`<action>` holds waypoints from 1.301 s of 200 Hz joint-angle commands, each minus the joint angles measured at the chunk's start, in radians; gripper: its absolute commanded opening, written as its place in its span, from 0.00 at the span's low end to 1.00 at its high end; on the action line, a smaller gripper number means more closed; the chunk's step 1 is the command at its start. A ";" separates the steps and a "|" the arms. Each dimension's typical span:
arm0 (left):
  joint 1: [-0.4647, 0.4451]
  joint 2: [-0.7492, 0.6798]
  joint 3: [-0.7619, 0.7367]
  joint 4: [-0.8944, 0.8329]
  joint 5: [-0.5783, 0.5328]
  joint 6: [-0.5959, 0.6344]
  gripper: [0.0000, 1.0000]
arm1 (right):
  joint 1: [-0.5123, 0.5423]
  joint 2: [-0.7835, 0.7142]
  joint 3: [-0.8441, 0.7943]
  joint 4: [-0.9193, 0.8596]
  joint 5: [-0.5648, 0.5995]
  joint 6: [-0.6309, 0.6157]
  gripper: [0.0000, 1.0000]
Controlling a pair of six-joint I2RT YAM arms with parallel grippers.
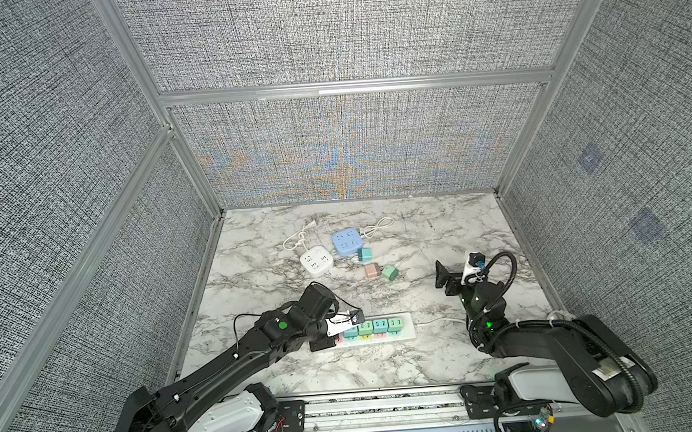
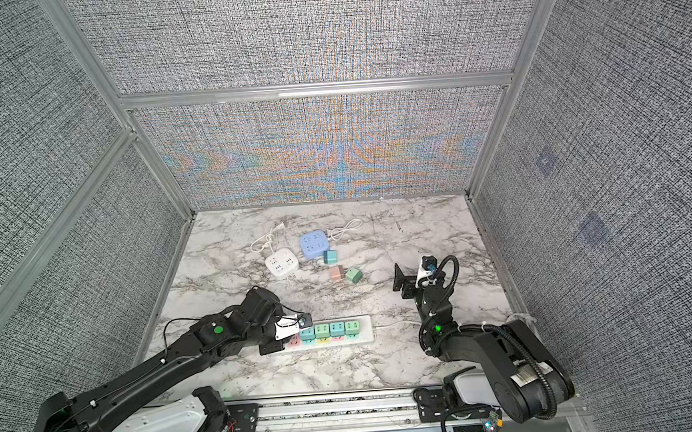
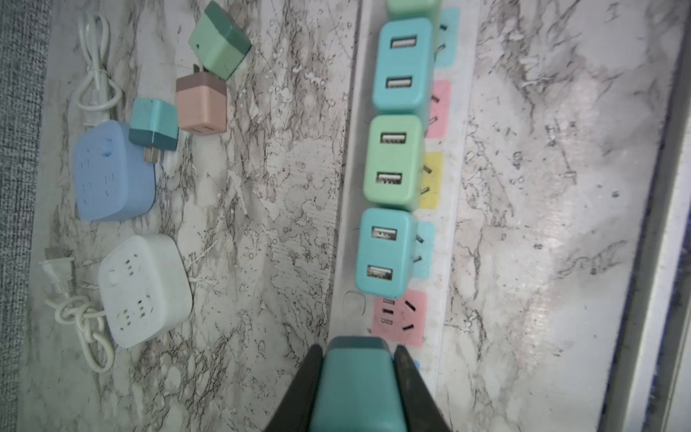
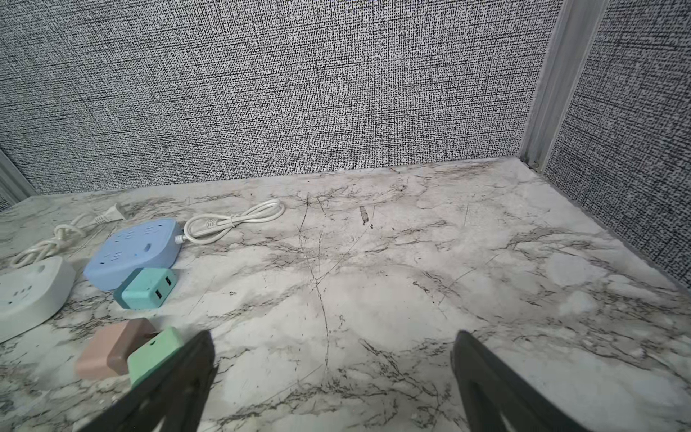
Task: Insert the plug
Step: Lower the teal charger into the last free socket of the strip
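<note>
In the left wrist view my left gripper (image 3: 357, 349) is shut on a teal plug (image 3: 355, 389), one black finger on each side. It hovers at the left end of the white power strip (image 3: 454, 168), just short of a bare pink socket (image 3: 400, 318). Several teal and green USB plugs (image 3: 392, 161) sit in a row in the strip's other sockets. In both top views the left gripper (image 1: 328, 341) (image 2: 274, 346) covers the strip's (image 1: 406, 333) left end, and the held plug is hidden there. My right gripper (image 1: 444, 281) (image 4: 332, 340) is open and empty above bare marble at the right.
Loose teal (image 1: 365, 254), pink (image 1: 372, 270) and green (image 1: 390, 272) plugs lie mid-table. Behind them stand a blue cube socket (image 1: 347, 242) and a white cube socket (image 1: 316, 261) with coiled white cables. Fabric walls enclose three sides of the table.
</note>
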 commanded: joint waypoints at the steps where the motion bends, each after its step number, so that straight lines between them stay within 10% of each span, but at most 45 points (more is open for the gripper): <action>1: 0.010 -0.022 -0.010 -0.003 0.142 0.126 0.00 | 0.001 0.000 0.002 0.035 -0.009 0.012 0.99; 71: 0.114 0.119 -0.009 0.019 0.273 0.308 0.00 | 0.001 -0.003 -0.004 0.043 -0.013 0.011 0.99; 260: 0.214 0.282 0.008 0.028 0.368 0.315 0.00 | 0.001 0.004 0.002 0.039 -0.019 0.009 1.00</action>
